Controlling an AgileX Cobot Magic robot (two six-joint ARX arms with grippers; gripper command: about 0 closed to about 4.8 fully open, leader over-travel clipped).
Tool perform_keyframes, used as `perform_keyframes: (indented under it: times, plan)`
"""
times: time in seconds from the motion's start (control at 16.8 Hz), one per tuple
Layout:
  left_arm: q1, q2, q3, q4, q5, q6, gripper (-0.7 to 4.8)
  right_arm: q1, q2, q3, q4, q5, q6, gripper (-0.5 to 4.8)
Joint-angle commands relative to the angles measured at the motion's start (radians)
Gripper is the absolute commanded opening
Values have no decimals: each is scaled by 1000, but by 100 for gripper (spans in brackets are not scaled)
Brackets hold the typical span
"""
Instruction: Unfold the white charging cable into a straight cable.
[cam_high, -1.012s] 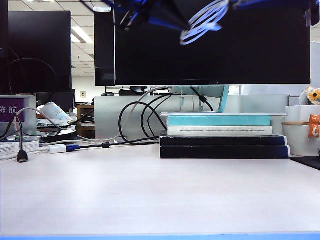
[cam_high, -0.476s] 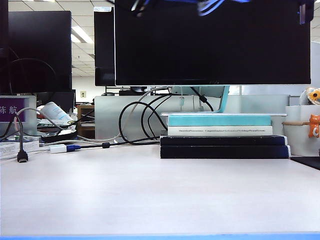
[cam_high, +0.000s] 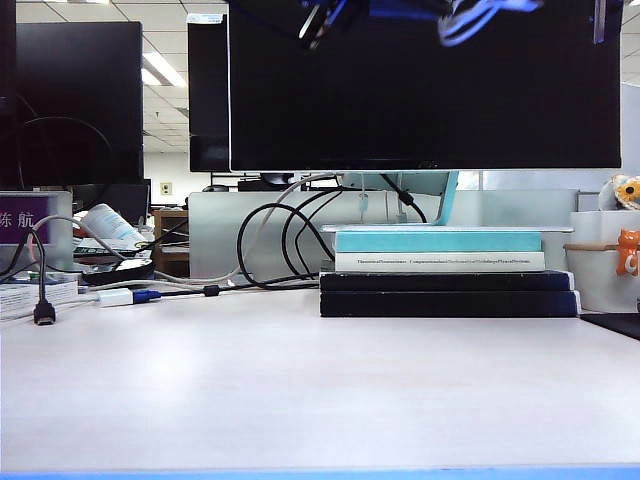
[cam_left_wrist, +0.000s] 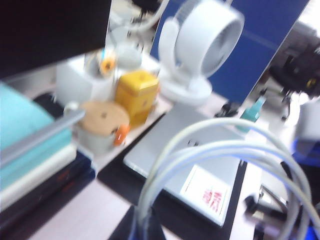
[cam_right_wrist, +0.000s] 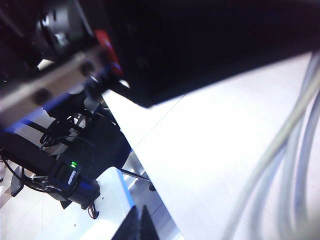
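We saw both grippers high at twelve o'clock: left gripper (cam_left_wrist: 141, 227) clamped on the white charging cable (cam_left_wrist: 210, 150), right gripper (cam_right_wrist: 136, 222) closed, apparently empty.

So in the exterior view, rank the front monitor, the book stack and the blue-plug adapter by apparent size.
1. Front monitor
2. Book stack
3. Blue-plug adapter
The monitor stands farther back, so it only looks smaller than it is.

Both arms are raised to the upper edge of the exterior view, high above the bench, and appear there only as blurred dark and blue shapes. Left claw (cam_left_wrist: 142, 231): tips pressed together, clamped on the white charging cable (cam_left_wrist: 210, 150). Right claw (cam_right_wrist: 136, 225): tips closed together; whether they pinch the looped cable beside them is not discernible.
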Motion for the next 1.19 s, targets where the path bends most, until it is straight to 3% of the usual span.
perform_keyframes:
  times: [0.06,0.24,0.36,0.48,0.66,0.95,1.01,1.19]
  plan:
    - [0,-5,5,38,1,-8,-5,0,-2,-5,-3,-7,1,-6]
    - [3,-5,5,21,-3,6,-5,0,-4,-4,-6,-30,1,-2]
    - [21,-5,5,-53,-37,39,-5,-1,-8,6,21,-68,11,302]
    - [35,-5,5,-114,-71,56,-5,0,-21,14,17,-56,13,310]
    - [61,-19,5,-156,-77,52,-5,0,-39,14,-32,34,12,273]
    - [66,-64,6,-100,64,11,-5,0,-11,12,-35,57,9,262]
    - [66,-64,6,-89,78,-5,-5,0,-10,12,-34,57,9,221]
    - [65,-64,6,-77,103,-31,-5,0,-10,12,-34,57,9,198]
